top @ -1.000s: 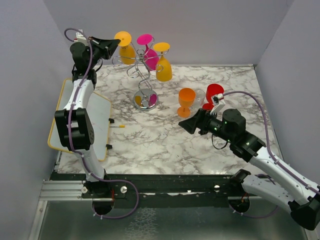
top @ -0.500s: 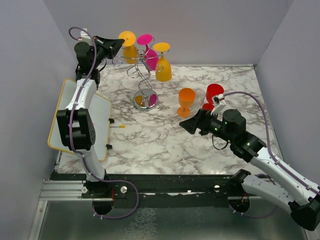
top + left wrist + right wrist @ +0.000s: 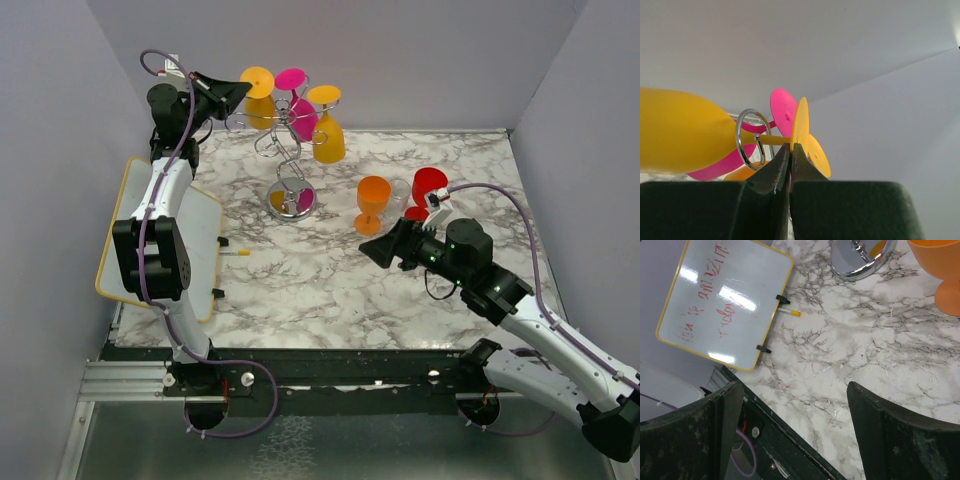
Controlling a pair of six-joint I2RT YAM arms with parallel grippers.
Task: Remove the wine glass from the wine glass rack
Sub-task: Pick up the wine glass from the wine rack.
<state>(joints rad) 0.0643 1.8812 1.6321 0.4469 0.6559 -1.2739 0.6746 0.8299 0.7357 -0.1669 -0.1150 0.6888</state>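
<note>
**A:** From above, where is everything?

**B:** The wine glass rack [image 3: 291, 165] stands toward the far left of the desk [image 3: 330, 290]. Three glasses hang upside down from its arms: a yellow wine glass [image 3: 257, 103] on the left, a pink glass [image 3: 302, 117] in the middle and an amber glass [image 3: 328, 138] on the right. The left pincer [image 3: 238, 92] is up high at the yellow one's foot. To the right of the rack an orange glass [image 3: 372, 203] and a red glass [image 3: 430, 185] stand upright. The right pincer [image 3: 368, 247] hovers just on the near side of the orange one. A whiteboard [image 3: 165, 235] lies at the left edge, with a marker [image 3: 240, 253] beside it.

**A:** And the left wrist view?

**B:** The left pincer is pressed together, its tip against the lower rim of the yellow foot. The stem passes through a wire ring [image 3: 752, 137]. I cannot tell whether the rim is nipped.

**A:** And the right wrist?

**B:** That pincer is spread wide over bare marble, holding nothing. The whiteboard, with red writing on it, is at upper left. The rack's chrome base is at the top edge.
</note>
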